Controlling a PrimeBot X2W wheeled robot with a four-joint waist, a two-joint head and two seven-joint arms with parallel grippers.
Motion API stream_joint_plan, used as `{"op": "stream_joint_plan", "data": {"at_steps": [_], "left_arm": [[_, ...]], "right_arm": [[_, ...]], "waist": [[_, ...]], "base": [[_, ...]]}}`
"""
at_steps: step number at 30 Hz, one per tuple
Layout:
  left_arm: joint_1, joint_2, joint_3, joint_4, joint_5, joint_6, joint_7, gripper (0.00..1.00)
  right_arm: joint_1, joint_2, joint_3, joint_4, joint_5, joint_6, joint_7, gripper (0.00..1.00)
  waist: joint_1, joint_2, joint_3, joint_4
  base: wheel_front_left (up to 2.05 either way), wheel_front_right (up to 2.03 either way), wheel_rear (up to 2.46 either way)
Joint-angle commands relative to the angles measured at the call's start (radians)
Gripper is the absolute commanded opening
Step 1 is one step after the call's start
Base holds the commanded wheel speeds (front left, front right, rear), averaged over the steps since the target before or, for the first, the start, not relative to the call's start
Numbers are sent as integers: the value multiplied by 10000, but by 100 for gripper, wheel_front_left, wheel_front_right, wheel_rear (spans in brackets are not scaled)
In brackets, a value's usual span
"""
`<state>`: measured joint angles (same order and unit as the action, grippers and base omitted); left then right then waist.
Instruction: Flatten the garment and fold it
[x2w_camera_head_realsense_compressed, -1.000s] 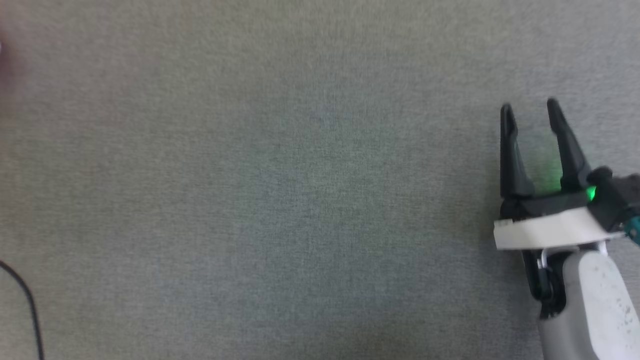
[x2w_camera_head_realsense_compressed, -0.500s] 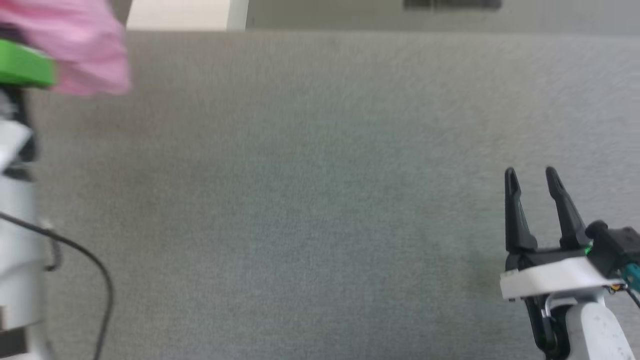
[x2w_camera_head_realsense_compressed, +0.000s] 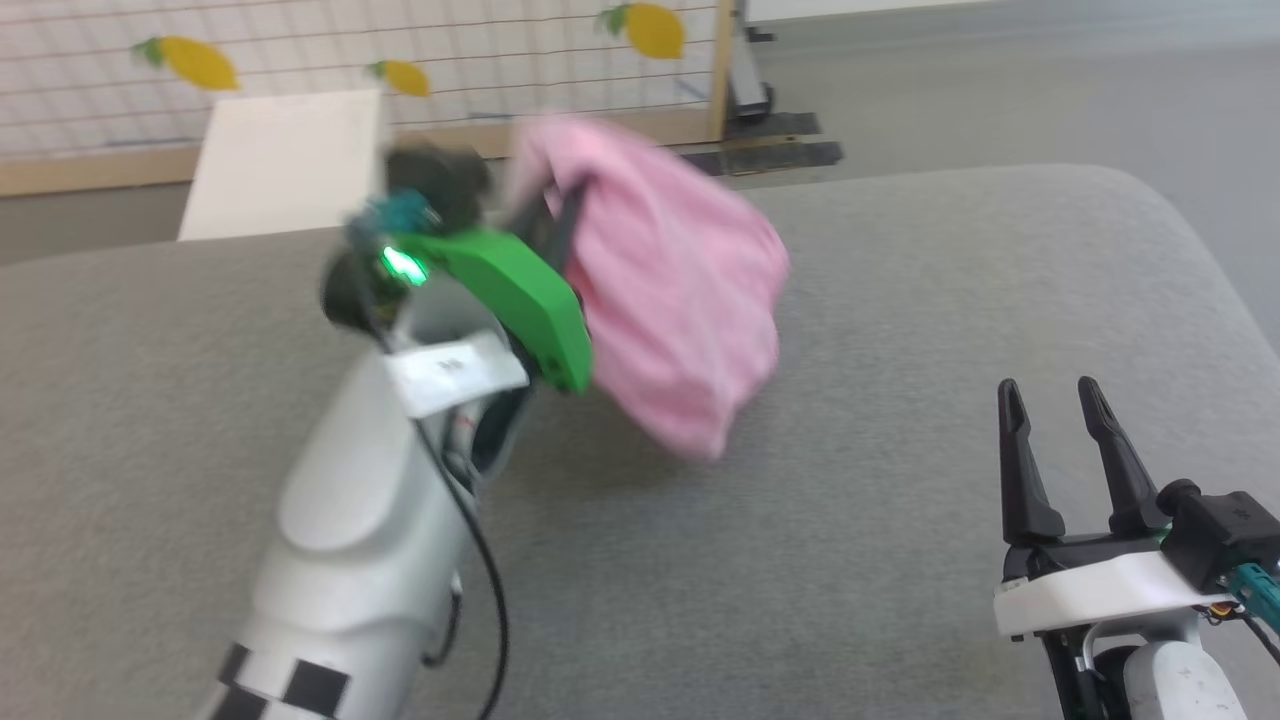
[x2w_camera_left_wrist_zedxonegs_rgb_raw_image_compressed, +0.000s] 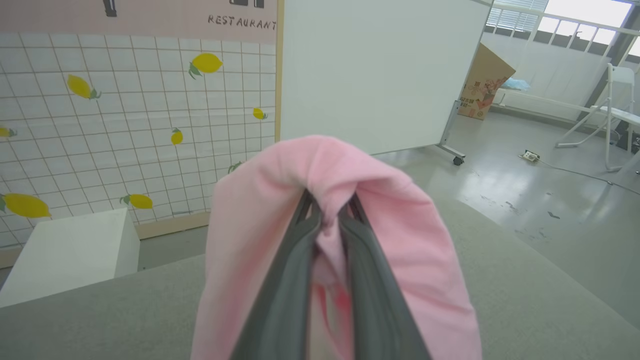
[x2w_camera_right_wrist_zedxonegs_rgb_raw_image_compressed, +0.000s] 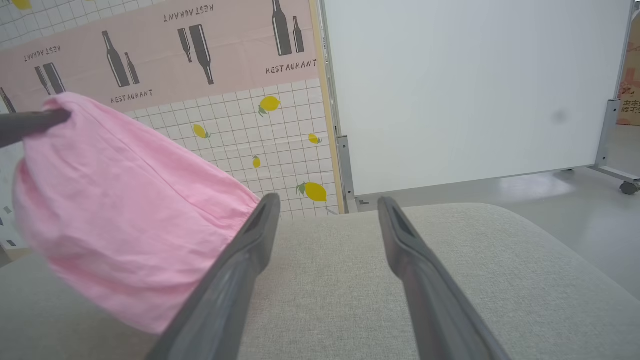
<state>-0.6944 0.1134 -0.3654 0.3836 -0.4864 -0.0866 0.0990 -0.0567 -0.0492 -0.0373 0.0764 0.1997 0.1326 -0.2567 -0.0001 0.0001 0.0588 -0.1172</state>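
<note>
Evidently, the left gripper (x2w_camera_left_wrist_zedxonegs_rgb_raw_image_compressed: 327, 202) held the bunched light-pink cotton garment (x2w_camera_head_realsense_compressed: 680, 300) pinched above the grey fabric-covered table (x2w_camera_head_realsense_compressed: 900, 560), right gripper (x2w_camera_head_realsense_compressed: 1048, 392) agape and empty; flattening was unstarted, requiring lowering and spreading.

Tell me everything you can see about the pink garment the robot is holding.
The garment is light pink, thin, soft-looking cloth, bunched into a hanging bundle, not flattened or folded. A seam with small gathers runs across it in the right wrist view. The left gripper is shut on a fold at its top, with cloth draped over both fingers. It hangs above the grey padded surface and seems clear of it. It looks blurred in the head view. Nothing else touches it.
</note>
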Motion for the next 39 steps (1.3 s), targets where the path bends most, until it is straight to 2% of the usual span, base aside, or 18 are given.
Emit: {"op": "stream_joint_plan", "data": {"at_steps": [1,4,9,15,16,17,20,22,28,30,34,39], "left_arm": [[272,-105,-123,397,-137,110,286,0],[694,-322,-481,1365,-428,198,1091,0],[1174,-431,-1140,3095,-340,654,2556,0],[1286,-462,-1620,4422,-218,943,3879,0],[1260,-466,-1633,4467,-230,939,3906,29],[1203,-463,-1616,4438,-226,951,3769,100],[1022,-393,-1397,4080,-204,1013,2712,100],[976,-339,-1020,3621,-272,1112,1408,100],[1489,50,-71,1962,-254,946,-2880,100],[1841,202,240,1504,-249,941,-3399,100],[2729,379,1036,193,-57,901,-3596,100],[4224,220,2145,-1564,612,573,-3604,100]], "right_arm": [[94,-10,28,-26,59,-19,-48,100],[145,-10,120,32,110,-19,-48,100],[176,-10,210,61,154,-19,-48,100],[225,-10,147,81,112,-19,-39,100],[226,-10,130,85,113,-19,-32,100],[223,-10,126,84,121,-19,-25,100],[216,-10,167,67,184,-19,-19,100],[198,-10,189,66,224,-19,-20,100],[169,-10,32,-16,248,-19,-28,100],[166,-10,-37,-71,179,-19,-30,100],[135,-10,-139,-165,22,-19,-30,100],[157,-10,-199,-232,-145,-19,33,100]], "waist": [[1,-1,-110,-694],[1,-1,-117,-996],[1,-1,-23,-1365],[1,-1,-18,-1342],[1,-1,-8,-1286],[1,-1,3,-1215],[1,-1,39,-1000],[1,-1,62,-845],[1,-1,149,-189],[1,-1,173,67],[1,-1,206,546],[1,-1,119,943]], "base": [[0,0,0],[0,0,0],[0,0,0],[0,0,0],[0,0,0],[0,0,0],[0,0,0],[0,0,0],[0,0,0],[0,0,0],[0,0,0],[0,0,0]]}}
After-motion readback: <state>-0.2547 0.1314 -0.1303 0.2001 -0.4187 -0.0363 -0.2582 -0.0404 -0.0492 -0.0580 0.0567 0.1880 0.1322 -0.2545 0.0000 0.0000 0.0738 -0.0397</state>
